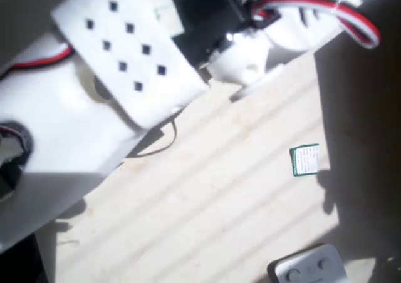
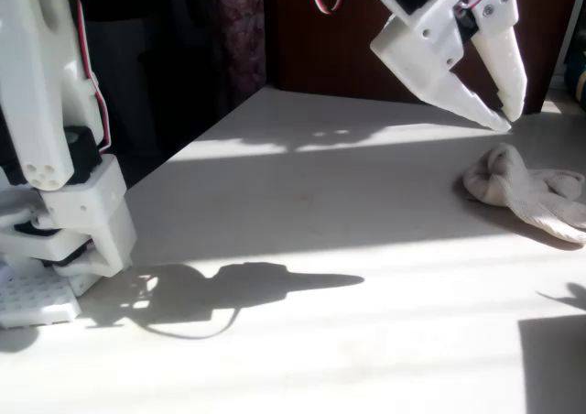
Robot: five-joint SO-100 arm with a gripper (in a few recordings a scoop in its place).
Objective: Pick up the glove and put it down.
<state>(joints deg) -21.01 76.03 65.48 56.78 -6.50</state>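
Pincer (image 2: 504,119) nearly closed, empty, tips poised above the glove (image 2: 526,190)

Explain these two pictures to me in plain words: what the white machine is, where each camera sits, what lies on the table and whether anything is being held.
The white machine is a small robot arm that stands on a pale table. At its end is a gripper, a claw with two pointed fingers.

One picture comes from a camera above, looking down; the arm's white body sits close under it and covers much of the left side. The other comes from a camera standing low at the table's side.

In the side view a cream knitted glove lies crumpled on the table at the right. The gripper hangs just above it, fingertips almost together, holding nothing.

From above you can see a small white card with a green edge and, at the bottom edge, a grey device with round buttons.
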